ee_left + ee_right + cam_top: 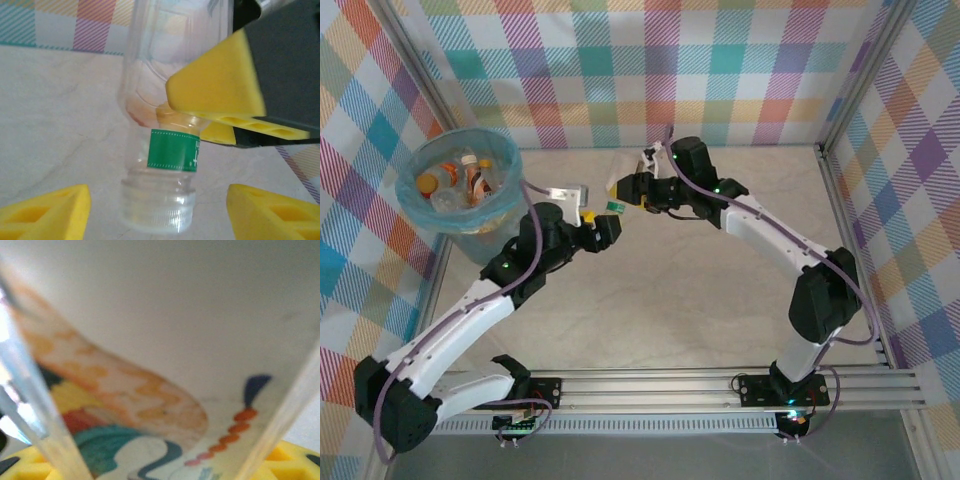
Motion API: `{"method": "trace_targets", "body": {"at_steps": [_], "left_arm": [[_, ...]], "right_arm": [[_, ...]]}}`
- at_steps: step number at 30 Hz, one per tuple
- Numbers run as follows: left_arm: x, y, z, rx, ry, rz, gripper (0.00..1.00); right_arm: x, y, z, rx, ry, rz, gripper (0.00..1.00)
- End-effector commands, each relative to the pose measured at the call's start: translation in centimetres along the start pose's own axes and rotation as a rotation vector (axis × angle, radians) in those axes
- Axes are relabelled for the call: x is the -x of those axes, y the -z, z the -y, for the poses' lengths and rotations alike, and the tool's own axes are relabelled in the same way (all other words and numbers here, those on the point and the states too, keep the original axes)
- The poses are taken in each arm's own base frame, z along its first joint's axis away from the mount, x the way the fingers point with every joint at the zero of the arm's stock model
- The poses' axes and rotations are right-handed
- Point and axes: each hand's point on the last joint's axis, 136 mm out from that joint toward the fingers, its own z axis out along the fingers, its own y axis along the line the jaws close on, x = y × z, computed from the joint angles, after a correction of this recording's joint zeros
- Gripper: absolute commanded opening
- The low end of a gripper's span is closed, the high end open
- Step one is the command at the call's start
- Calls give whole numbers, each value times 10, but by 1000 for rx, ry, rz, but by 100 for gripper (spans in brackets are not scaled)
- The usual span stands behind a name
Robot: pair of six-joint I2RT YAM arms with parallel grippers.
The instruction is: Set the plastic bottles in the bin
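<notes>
Bottle (172, 150), clear with a green label, hangs over the far desk (670, 300). The right gripper (187, 115) clamps its body, while the left gripper (159, 205) stands wide around the cap. This looks like a handover; next it must be carried left to the bin (420, 208).

No words can be read. The clear bottle (145, 90) wears a green neck band (172, 150) whose white marks are illegible; a colourful printed label (125, 430) is blurred past reading.
</notes>
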Motion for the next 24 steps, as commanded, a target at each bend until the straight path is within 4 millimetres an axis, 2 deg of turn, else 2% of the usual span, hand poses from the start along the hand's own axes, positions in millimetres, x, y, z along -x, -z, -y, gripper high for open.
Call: {"method": "trace_targets", "body": {"at_steps": [1,4,7,9,13,15,18,21,22,24], "left_arm": [[35,39,19,-29,-44,68,75],[48,64,30,-40,-75,53,76],[69,79,41,-39,-76,32,77],[81,82,52,-64,-61,11,77],[113,82,96,-229,-20,0,80],[122,79,115,-314,-4,-24,80],[126,74,136,-409,1,-71,80],[125,72,145,-462,-27,-88,81],[124,73,146,-472,-39,-91,88],[119,75,152,-520,-62,-107,92]], "right_arm": [[12,35,-33,-3,172,64,45],[9,50,-42,-8,261,67,43],[-5,63,-62,60,394,31,44],[-16,72,-75,117,470,5,43],[-37,87,-90,201,603,-26,39],[-47,93,-96,241,646,-47,38],[-61,102,-109,323,684,-84,38],[-76,113,-123,429,718,-112,39],[-79,116,-126,454,727,-117,39],[-88,122,-131,510,741,-133,39]]}}
